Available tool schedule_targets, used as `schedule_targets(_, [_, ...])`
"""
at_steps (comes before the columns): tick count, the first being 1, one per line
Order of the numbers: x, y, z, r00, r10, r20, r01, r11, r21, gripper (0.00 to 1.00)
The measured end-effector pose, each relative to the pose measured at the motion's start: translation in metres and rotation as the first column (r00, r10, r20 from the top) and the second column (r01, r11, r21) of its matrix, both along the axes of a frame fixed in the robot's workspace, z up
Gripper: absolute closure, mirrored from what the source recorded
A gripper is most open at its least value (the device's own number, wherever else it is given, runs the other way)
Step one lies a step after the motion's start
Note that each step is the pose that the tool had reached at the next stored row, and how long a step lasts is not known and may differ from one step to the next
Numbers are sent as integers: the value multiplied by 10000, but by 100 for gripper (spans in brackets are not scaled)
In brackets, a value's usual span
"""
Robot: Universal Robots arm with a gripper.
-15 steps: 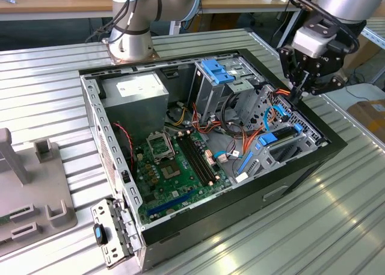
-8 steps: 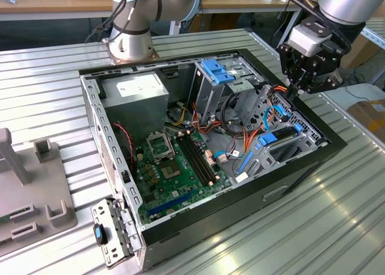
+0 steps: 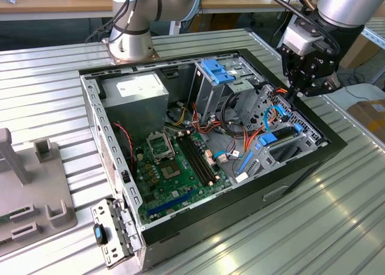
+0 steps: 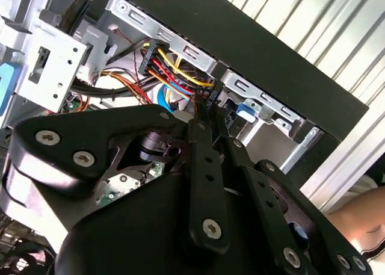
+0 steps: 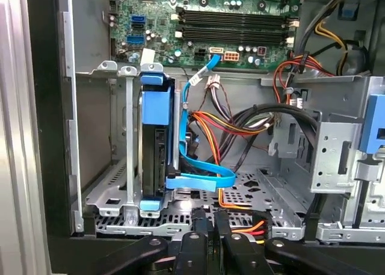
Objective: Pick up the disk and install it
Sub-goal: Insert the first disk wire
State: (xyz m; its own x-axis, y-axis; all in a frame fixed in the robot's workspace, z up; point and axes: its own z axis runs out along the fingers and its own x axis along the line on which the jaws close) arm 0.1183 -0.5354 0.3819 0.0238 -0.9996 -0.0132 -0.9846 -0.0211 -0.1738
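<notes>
Lying flat on a ribbed, matte aluminium table [image 3: 337, 227], side panel off: a boxy black steel computer case [image 3: 240, 210], lined with perforated silver sheet. Reaching over it in the exterior view, a jointed arm [image 3: 346, 7] of smooth grey-and-silver tubes, base out of frame, last link tilted steeply down above the case's two o'clock rim. Bedded in the case floor toward seven o'clock, a green motherboard [image 3: 174, 176] studded with dark slots and a square socket. Hanging from the arm just inside the two o'clock rim, a black, angular gripper [image 3: 293, 93], flat linkage bars pinned with bright screws. Fingers [image 4: 204, 160] drawn almost together in both wrist views, a thin slit left between the slim black tips; a black plug clamped there. Trailing from that plug, a bundle of red, yellow and orange wires [image 4: 174, 73]. Standing on edge in the silver drive cage [image 5: 108, 194], toward the case's four o'clock corner in the exterior view: the disk [image 5: 154, 160], a dark slab framed by a glossy bright-blue plastic carrier, seated between the cage's upright rails. Looping off beside it, a flat light-blue cable [image 5: 201, 180], folded like ribbon, near the fingertips.
</notes>
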Motion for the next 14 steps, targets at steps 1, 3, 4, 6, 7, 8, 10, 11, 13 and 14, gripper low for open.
schedule_targets(1, [0,-12,0,10000,-22,-1,22,9999,123,83])
schedule_targets(3, [0,-14,0,10000,-22,-1,22,9999,132,83])
schedule_targets(4, [0,-17,-1,10000,-22,-2,22,9998,206,83])
schedule_targets(6, [0,-36,1,10000,-21,-2,22,9986,534,83])
schedule_targets(7, [0,-57,0,10000,-22,-2,22,9970,776,83])
schedule_targets(8, [0,-61,-1,10000,-22,-3,22,9967,815,83])
schedule_targets(10, [0,-61,0,10000,-21,-3,21,9967,814,83])
schedule_targets(11, [0,-61,0,10000,-21,-3,21,9967,815,83])
schedule_targets(13, [0,-76,-1,10000,-22,-3,22,9967,816,83])
schedule_targets(14, [0,-89,-1,10000,-22,-3,22,9966,818,83])
